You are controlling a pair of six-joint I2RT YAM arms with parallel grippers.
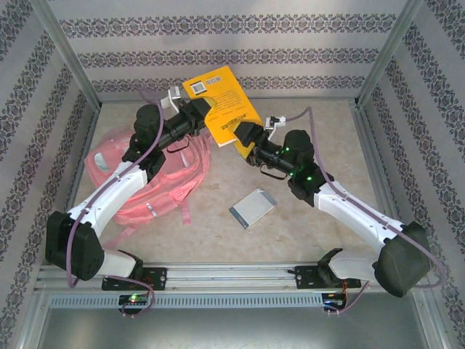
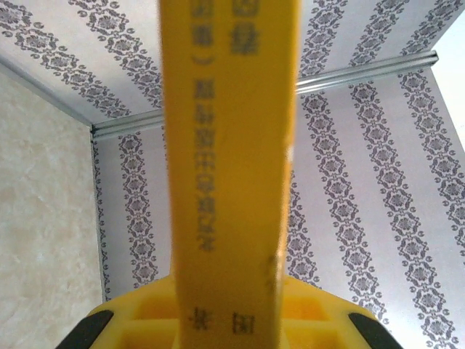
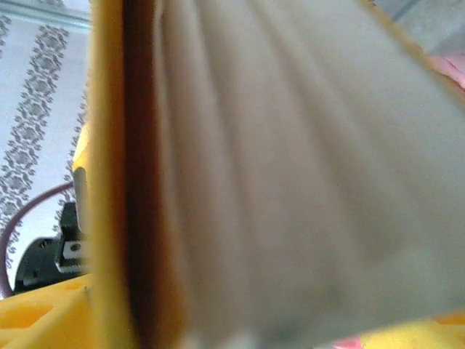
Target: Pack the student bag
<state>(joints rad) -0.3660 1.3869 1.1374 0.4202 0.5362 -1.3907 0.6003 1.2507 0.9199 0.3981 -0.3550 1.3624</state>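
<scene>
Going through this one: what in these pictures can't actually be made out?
- Student bag: its opening, top view, covered by the left arm.
- Yellow book: spine lettering blurred in the left wrist view; pages a close blur in the right wrist view.
- Flat grey item: what it is, top view, too small.

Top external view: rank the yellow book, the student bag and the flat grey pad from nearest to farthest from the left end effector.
1. yellow book: gripped by the left end effector, at the back centre.
2. student bag: close beside it, on the table's left.
3. flat grey pad: farthest, lying mid-table toward the near edge.
</scene>
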